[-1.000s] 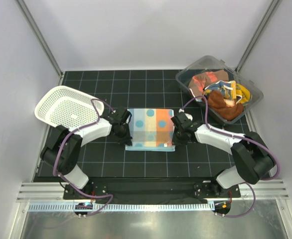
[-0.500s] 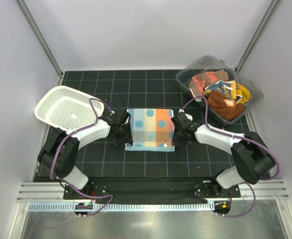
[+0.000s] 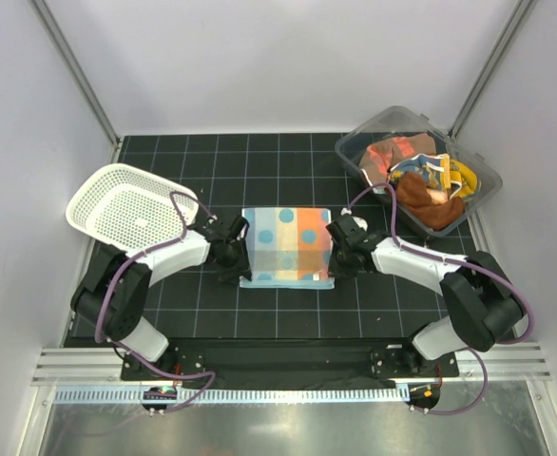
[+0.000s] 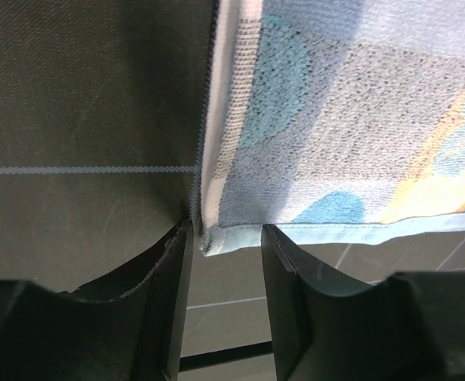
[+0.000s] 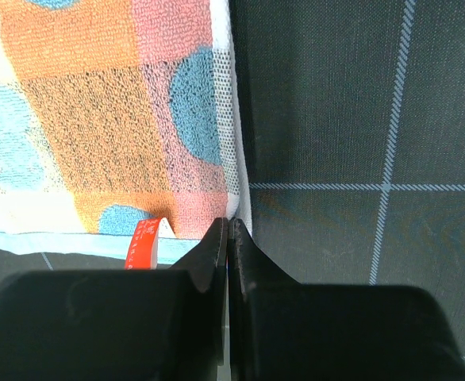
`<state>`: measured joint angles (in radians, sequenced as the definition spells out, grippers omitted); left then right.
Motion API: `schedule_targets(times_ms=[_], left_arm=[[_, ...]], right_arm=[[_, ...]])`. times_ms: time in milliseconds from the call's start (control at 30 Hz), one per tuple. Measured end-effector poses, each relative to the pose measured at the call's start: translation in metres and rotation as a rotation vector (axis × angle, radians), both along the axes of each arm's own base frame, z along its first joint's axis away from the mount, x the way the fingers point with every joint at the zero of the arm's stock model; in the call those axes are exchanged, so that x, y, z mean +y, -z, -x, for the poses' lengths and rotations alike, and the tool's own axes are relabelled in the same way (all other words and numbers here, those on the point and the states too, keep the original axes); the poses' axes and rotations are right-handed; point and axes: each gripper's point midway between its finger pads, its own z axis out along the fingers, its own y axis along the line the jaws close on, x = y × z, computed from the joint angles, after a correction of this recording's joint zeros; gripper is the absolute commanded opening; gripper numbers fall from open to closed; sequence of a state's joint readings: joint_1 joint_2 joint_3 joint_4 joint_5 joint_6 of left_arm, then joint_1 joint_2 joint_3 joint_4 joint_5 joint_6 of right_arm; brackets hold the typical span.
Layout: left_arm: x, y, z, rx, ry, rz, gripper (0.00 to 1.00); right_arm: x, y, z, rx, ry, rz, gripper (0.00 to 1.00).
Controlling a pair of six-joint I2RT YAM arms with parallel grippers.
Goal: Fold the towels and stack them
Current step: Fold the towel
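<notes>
Spotted towel (image 3: 286,247): lies flat at the centre of the mat (image 3: 164,313), a tidy rectangle.
Other towels (image 3: 421,180): heaped in the clear bin (image 3: 478,176) at 1 o'clock; the mesh basket (image 3: 126,211) sits at 10 o'clock.
Left gripper (image 4: 226,238): jaws apart, straddling the towel's 8 o'clock corner without pinching it.
Right gripper (image 5: 228,230): fingers pressed together on the hem at about 4 o'clock; I judge it pinches the edge.
Step in hand: I read this as taking both near corners for a fold toward 12 o'clock.
Doing it well: I would close the left jaws on every layer, then lift both sides evenly.
Risk: an uneven lift skews the fold.
</notes>
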<state>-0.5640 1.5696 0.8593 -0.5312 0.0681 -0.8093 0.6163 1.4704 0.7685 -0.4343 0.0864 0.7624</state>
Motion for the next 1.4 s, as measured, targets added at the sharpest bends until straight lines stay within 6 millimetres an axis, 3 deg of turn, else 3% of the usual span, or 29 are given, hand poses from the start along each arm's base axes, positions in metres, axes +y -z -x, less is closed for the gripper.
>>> schedule_targets(times_ms=[200,533,667,767,1033,1267,1400], left_arm=[[0.007,-0.002,0.002,-0.002,-0.006,-0.029,0.3],[0.006,0.0,0.005,0.004,0.002,-0.039,0.26],[0.006,-0.001,0.004,0.001,-0.001,-0.039,0.08],[0.006,-0.003,0.003,0.0,-0.001,-0.042,0.0],[0.003,-0.01,-0.002,-0.011,-0.001,-0.039,0.0],[0.004,-0.009,-0.001,-0.006,-0.001,-0.043,0.0],[0.007,-0.004,0.004,0.006,-0.001,-0.051,0.0]], right_arm=[[0.0,0.0,0.0,0.0,0.0,0.0,0.01],[0.0,0.0,0.0,0.0,-0.004,0.001,0.01],[0.0,0.0,0.0,0.0,-0.004,0.002,0.01],[0.0,0.0,0.0,-0.001,-0.007,0.003,0.01],[0.0,-0.001,0.005,0.023,-0.028,0.006,0.01],[0.01,-0.032,0.004,0.008,-0.057,-0.048,0.01],[0.007,-0.022,0.017,0.036,-0.057,-0.065,0.01]])
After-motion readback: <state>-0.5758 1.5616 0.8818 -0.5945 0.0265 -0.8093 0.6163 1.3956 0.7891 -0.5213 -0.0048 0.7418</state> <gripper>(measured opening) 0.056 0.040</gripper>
